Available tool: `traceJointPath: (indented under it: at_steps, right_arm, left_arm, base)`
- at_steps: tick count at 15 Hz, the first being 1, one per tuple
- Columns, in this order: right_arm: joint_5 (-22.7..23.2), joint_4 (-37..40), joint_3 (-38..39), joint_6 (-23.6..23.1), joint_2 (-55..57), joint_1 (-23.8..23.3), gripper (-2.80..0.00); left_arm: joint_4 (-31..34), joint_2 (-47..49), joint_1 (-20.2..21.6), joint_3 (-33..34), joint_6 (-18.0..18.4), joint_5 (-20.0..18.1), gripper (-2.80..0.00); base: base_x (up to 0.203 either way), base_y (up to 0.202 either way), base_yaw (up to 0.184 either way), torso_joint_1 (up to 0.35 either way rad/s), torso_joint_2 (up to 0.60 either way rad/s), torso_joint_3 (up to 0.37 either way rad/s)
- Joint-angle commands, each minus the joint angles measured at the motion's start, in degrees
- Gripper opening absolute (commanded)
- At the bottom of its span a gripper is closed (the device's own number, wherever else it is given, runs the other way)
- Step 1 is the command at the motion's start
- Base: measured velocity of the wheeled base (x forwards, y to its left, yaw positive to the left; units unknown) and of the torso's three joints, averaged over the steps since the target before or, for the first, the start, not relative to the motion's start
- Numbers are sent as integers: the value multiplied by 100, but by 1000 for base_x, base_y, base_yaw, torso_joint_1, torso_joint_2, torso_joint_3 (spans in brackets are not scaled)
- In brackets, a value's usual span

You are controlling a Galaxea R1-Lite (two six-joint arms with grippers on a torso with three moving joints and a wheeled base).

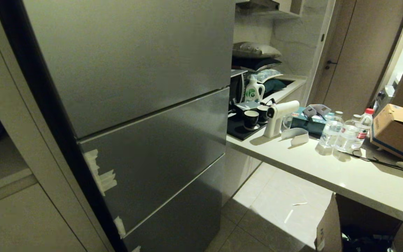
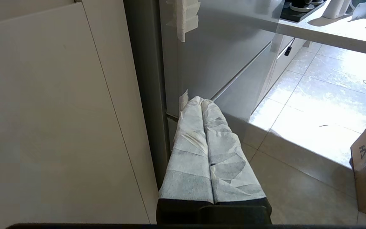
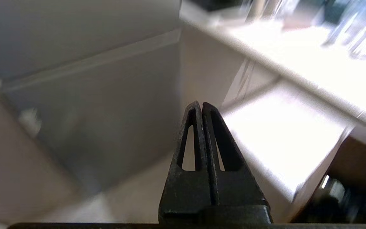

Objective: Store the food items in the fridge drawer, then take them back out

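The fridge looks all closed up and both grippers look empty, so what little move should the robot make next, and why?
Probably bring the right gripper to the edge of the middle fridge panel to pull it open. Every panel is shut, no food is in sight, and both it and the left gripper are closed and empty.

You have a pale countertop (image 1: 355, 175) running to the right of the closed grey fridge. On it, near the fridge, sits a black tray (image 1: 238, 131) holding dark cups (image 1: 251, 119), with a white handheld sprayer (image 1: 279, 117) standing just beside it. Three clear water bottles (image 1: 345, 134) stand grouped further along, and a cardboard box (image 1: 399, 134) rests at the far right. Below, the tiled floor (image 1: 278, 196) carries two small white scraps (image 1: 294, 210) and an open carton (image 1: 327, 227).
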Motion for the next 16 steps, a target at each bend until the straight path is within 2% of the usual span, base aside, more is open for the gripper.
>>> traceJointPath:
  at_steps: [1, 3, 5, 8, 14, 16]
  right_arm:
    - [-200, 52, 13, -96, -1295, -148, -280]
    - [-1243, 185, 146, -381, -1342, -196, -280]
    - [-1061, 260, 190, -500, -1325, -214, -280]
    - [-1061, 261, 198, -541, -1325, -215, -280]
    - [-1079, 261, 198, -253, -1325, -215, -280]
    - [-1079, 252, 198, -311, -1325, -212, -280]
  left_arm:
    - [3, 0, 0, -1, -1, 3, -280]
    - [3, 0, 0, -1, -1, 3, -280]
    - [3, 0, 0, -1, -1, 3, -280]
    - [3, 0, 0, -1, -1, 3, -280]
    - [3, 0, 0, -1, -1, 3, -280]
    - [3, 0, 0, -1, -1, 3, -280]
  base:
    - [0, 0, 0, 0, 0, 0]
    - [0, 0, 0, 0, 0, 0]
    - [0, 0, 0, 0, 0, 0]
    - [0, 0, 0, 0, 0, 0]
    - [0, 0, 0, 0, 0, 0]
    - [0, 0, 0, 0, 0, 0]
